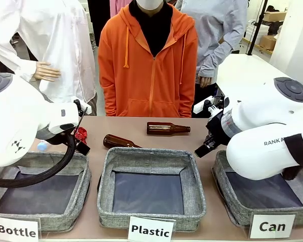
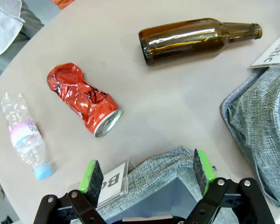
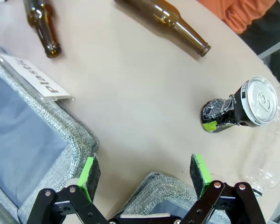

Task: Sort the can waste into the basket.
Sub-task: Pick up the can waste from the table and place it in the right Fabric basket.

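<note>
Green pads of left gripper (image 2: pixel 148 170) spread apart, gripping nothing. At 11 o'clock, crushed red can (image 2: pixel 82 99), crinkled metal, lying on smooth table (image 2: pixel 177 107). Right gripper (image 3: pixel 144 171) likewise agape, empty. At 1 o'clock, dented black can (image 3: pixel 238 109), round silver top. Square woven-fabric basket (image 1: pixel 231 200) beneath right arm.

crushed red can (image 2: pixel 84 103), dented black can (image 3: pixel 238 109) on table (image 2: pixel 168 102) — grey basket (image 1: pixel 224 187) rightmost
</note>
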Motion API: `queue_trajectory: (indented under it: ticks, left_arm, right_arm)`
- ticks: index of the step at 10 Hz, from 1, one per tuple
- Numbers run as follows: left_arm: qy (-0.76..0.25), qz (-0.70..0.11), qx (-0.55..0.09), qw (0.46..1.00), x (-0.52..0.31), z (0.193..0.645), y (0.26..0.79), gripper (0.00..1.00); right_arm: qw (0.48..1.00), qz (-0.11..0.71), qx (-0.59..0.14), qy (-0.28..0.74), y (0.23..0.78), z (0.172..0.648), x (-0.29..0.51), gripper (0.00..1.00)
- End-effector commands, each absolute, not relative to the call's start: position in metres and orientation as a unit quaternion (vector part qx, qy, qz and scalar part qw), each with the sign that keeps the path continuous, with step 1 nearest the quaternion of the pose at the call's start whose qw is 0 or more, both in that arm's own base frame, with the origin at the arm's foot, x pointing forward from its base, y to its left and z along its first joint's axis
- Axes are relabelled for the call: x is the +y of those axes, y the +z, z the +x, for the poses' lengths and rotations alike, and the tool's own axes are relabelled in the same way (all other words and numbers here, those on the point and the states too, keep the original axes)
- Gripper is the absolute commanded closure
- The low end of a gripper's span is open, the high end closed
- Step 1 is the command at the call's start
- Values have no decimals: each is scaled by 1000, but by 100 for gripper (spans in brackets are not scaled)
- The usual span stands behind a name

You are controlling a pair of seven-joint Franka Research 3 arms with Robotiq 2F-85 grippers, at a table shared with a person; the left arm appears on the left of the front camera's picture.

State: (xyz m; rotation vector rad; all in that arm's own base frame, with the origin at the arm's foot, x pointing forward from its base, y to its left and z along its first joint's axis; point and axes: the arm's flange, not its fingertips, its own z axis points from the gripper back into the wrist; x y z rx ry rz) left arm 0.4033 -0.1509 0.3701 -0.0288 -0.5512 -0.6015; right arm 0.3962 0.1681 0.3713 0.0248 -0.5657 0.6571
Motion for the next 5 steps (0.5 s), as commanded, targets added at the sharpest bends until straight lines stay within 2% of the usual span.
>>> queue_trajectory:
  ticks: [1,2,3,5]
  left_arm:
    - [-292,-14,-268,918,-151,403,370,0]
    - [-303,-18,-268,914,-152,396,390,0]
    - [-298,-52,-278,912,-153,379,420,0]
    - [-227,-119,-229,939,-161,341,480,0]
  right_arm:
    - [907,12,-274,318,371,396,168,0]
    - [915,17,-268,301,393,392,160,0]
    - [919,55,-265,287,427,381,151,0]
    - [942,137,-187,242,489,349,138,0]
